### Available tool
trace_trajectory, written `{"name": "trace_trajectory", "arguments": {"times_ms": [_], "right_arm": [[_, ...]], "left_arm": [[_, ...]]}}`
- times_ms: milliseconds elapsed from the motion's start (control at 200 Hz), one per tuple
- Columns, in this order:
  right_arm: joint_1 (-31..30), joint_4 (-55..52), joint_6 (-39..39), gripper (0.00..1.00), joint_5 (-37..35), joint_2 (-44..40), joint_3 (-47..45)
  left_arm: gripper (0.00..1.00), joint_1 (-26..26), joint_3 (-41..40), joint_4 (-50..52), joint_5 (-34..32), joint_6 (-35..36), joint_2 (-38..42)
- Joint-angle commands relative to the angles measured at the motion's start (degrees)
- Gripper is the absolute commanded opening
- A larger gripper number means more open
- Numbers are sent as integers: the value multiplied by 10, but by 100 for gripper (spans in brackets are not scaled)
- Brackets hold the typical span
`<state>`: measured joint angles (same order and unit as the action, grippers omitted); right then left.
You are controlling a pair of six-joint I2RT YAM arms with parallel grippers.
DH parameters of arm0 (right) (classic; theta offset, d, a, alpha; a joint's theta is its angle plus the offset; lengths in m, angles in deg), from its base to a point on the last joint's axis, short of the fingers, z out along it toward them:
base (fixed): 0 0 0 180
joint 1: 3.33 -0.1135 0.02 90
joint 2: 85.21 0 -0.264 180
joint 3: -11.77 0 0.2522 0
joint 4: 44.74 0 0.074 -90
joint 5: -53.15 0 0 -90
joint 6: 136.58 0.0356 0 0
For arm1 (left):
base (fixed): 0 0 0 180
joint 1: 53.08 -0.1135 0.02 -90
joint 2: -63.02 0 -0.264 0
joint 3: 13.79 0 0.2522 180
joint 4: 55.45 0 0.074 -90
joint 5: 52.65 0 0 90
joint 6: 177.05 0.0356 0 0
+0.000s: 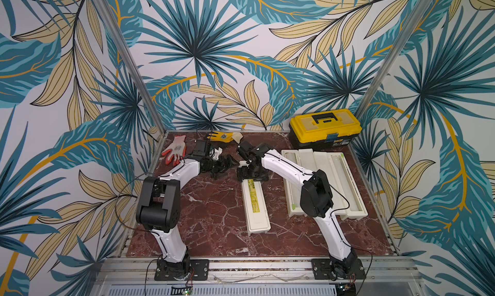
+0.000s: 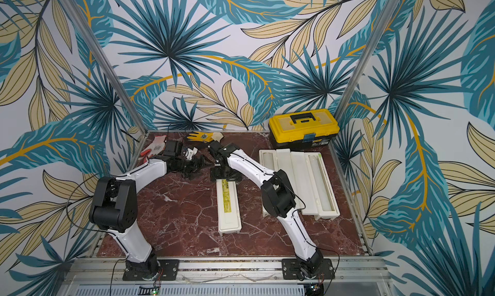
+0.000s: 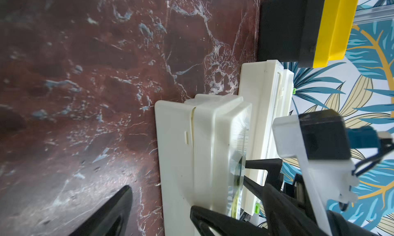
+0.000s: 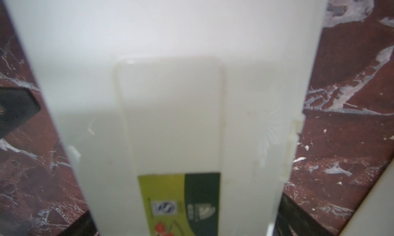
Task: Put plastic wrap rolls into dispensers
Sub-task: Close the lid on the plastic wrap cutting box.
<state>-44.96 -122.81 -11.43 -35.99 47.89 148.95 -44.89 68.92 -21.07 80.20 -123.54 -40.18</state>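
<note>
- Toward the base from the left gripper: bare marble table, open passage.
- Beside it: right gripper over the closed dispenser; narrow gap.
- Right of the right gripper: two open dispensers; toolbox beyond.
- Behind the left gripper: red-and-white glove, yellow glove.

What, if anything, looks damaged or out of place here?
The closed dispenser has a starburst of pale stress lines on its lid near one long edge, and that edge looks chipped beside them. Nothing looks spilled.
</note>
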Motion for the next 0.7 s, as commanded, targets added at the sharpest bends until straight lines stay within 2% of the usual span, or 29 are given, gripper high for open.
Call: {"name": "trace_trajectory", "arguments": {"times_ms": [0, 391, 696], "right_arm": [[-7, 21, 3, 99, 12, -14, -6], [-7, 31, 1, 99, 31, 2, 7], [-6, 37, 2, 99, 31, 6, 10]], "left_arm": [[96, 7, 20, -33, 40, 3, -21], [93, 22, -14, -45, 71, 51, -29], [91, 24, -37, -73, 79, 56, -68]]}}
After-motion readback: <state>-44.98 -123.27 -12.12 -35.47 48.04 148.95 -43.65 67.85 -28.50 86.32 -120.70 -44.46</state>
